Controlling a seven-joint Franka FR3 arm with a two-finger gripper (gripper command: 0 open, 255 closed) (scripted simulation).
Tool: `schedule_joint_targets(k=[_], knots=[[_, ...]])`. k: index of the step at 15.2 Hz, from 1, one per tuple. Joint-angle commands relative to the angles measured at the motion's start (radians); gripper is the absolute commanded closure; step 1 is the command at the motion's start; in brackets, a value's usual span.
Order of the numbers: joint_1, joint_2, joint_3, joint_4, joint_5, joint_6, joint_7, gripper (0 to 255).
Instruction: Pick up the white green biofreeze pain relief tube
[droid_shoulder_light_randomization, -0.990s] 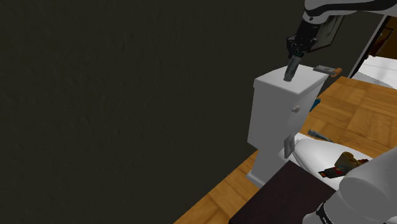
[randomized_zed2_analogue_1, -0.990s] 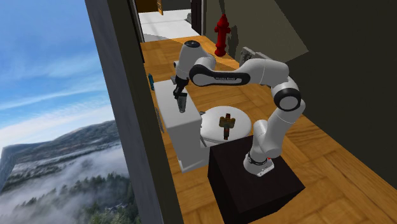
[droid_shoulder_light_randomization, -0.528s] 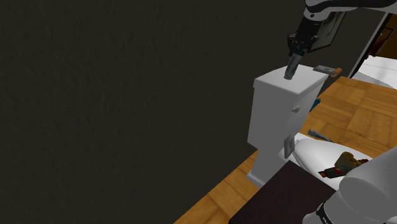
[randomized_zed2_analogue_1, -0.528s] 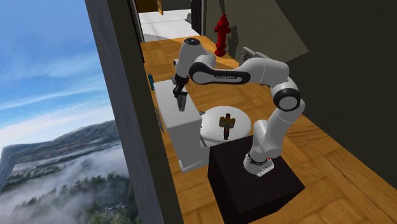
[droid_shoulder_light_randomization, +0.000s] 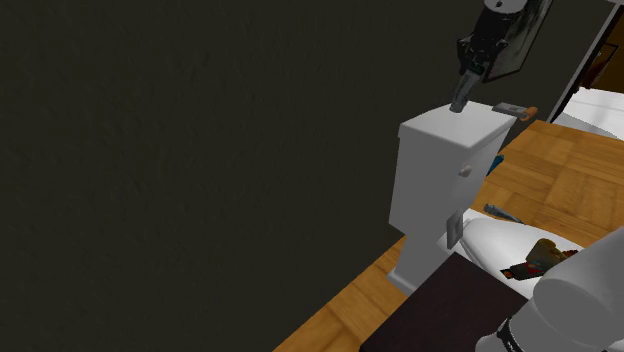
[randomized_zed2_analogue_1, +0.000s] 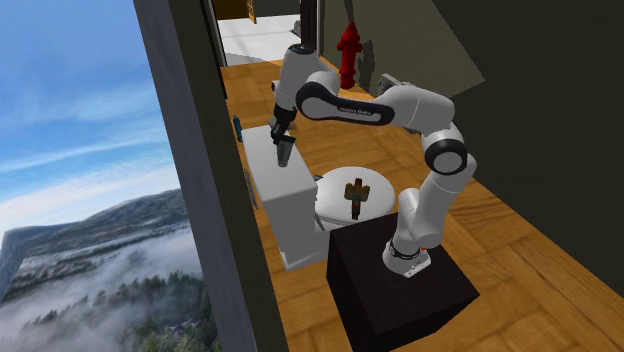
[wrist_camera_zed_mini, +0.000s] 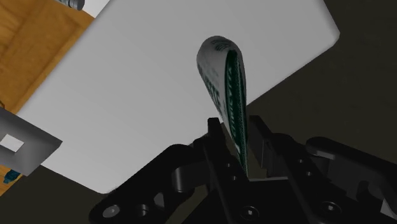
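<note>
Tube (wrist_camera_zed_mini: 221, 76) off the tank lid (droid_shoulder_light_randomization: 432, 128).
Pincer (droid_shoulder_light_randomization: 468, 78) clenched on one end of the tube. It has risen over the last second, and the tube now hangs just above the lid without touching. Pick-up looks essentially done.

Looks like a bathroom in a home. Told by a white toilet (randomized_zed2_analogue_1: 296, 212), tank (droid_shoulder_light_randomization: 436, 178) set against a dark wall (droid_shoulder_light_randomization: 200, 150), lid (droid_shoulder_light_randomization: 492, 240) down, a small item (droid_shoulder_light_randomization: 510, 108) left on the tank's top. Told too by a parquet floor (droid_shoulder_light_randomization: 560, 178) of warm wood, as in a lived-in house, and by a white-green tube (wrist_camera_zed_mini: 224, 89) of the toiletry kind just above the tank. Odd for a house, though: a red hydrant (randomized_zed2_analogue_1: 348, 55) standing on the floor, and open sky (randomized_zed2_analogue_1: 70, 120) over misty hills beyond the wall.
</note>
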Motion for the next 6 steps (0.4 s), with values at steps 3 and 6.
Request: schedule_joint_targets(k=[3, 6], knots=[[0.001, 0.029, -0.003, 0.091, 0.01, -0.062, -0.009, 255], [0.001, 0.039, -0.004, 0.117, 0.013, -0.079, -0.012, 255]])
